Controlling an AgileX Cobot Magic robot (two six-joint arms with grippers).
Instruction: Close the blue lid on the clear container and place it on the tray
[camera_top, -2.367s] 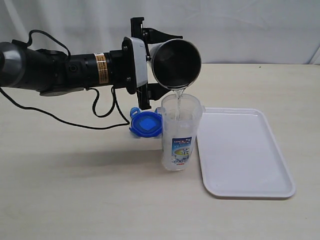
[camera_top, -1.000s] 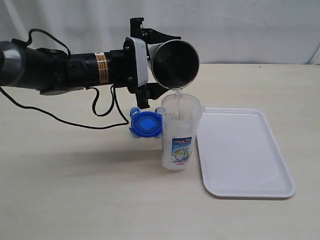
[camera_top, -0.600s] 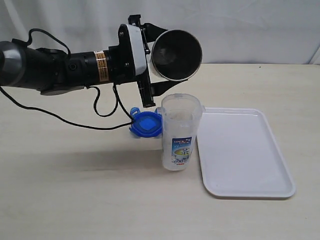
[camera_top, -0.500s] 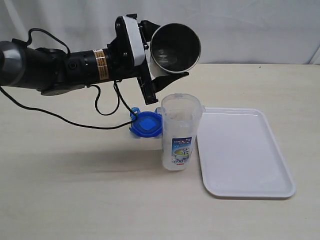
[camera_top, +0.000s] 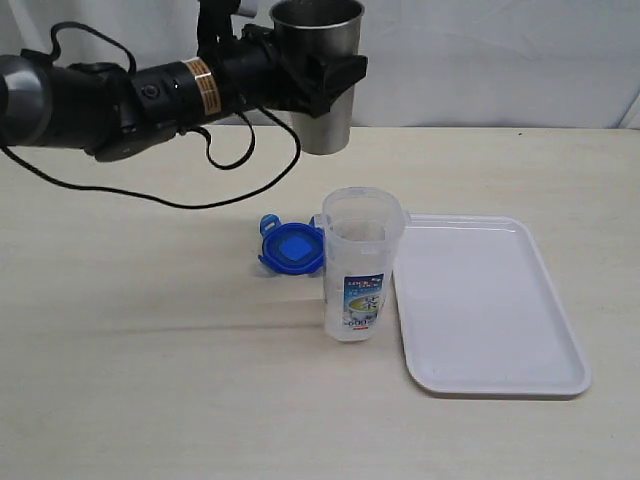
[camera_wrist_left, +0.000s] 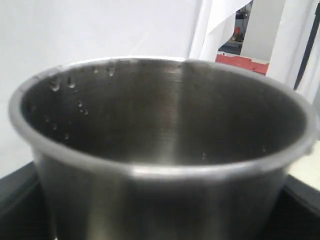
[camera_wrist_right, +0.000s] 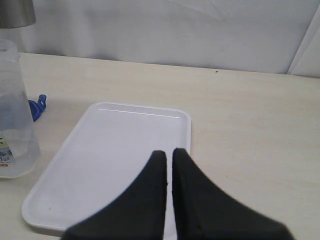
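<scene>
The table (camera_top: 150, 380) carries everything but the steel cup. The tray (camera_top: 500, 388) lies flat just right of the container (camera_top: 360, 270), its long axis running from near to far in the exterior view. A careless set-down could catch the tray's raised rim and tip the load. The left hand (camera_top: 320, 75) is clamped on the steel cup (camera_top: 318, 40), held upright and high over the table's far side. Drops cling inside it, so swinging it back over the work could drip or knock something. The right hand (camera_wrist_right: 169, 152), jaws pressed together, hovers just off one short end of the tray. The container stands upright, long axis vertical, mouth open upward. It is tall and narrow, so an off-centre push could topple it. The lid (camera_top: 293, 247) lies flat, flaps splayed, against or just beside the container's left; I cannot tell which.
</scene>
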